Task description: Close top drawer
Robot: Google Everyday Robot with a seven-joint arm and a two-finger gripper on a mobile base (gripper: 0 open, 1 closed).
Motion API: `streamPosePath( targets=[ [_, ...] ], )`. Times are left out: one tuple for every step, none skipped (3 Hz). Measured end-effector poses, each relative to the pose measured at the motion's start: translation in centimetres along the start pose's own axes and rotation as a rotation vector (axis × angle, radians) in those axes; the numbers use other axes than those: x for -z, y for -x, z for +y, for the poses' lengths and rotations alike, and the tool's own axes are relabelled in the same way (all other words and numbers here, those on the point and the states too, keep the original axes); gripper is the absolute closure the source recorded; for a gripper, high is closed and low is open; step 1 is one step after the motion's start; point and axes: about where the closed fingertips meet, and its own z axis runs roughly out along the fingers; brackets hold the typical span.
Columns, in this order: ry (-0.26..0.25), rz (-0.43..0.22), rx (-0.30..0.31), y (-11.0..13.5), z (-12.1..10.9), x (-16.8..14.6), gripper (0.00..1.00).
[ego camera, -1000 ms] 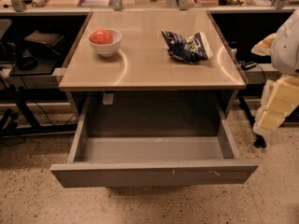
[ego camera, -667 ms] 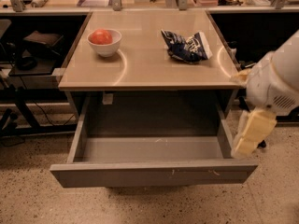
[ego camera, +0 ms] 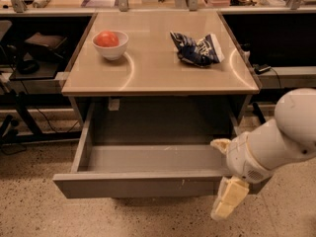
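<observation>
At top drawer [ego camera: 143, 185] right end: tool [ego camera: 224, 205]

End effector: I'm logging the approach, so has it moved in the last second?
Yes. The end effector went down and left in view, from beside the right edge of the table to the front right end of the top drawer.
</observation>
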Motion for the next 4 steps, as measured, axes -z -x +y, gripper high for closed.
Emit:
streamPosePath(
  targets=[
    [0.020, 0.012, -0.037, -2.3, 3.2, -0.9, 0.00],
    [0.017, 0.052, -0.047, -3.2, 6.1, 0.5, 0.00],
    [0.088, 0.066, -0.006, -2.8, 8.5, -0.3, 0.00],
    [0.216, 0.033, 0.035, -2.0, 10.2, -4.6, 0.00]
  ],
)
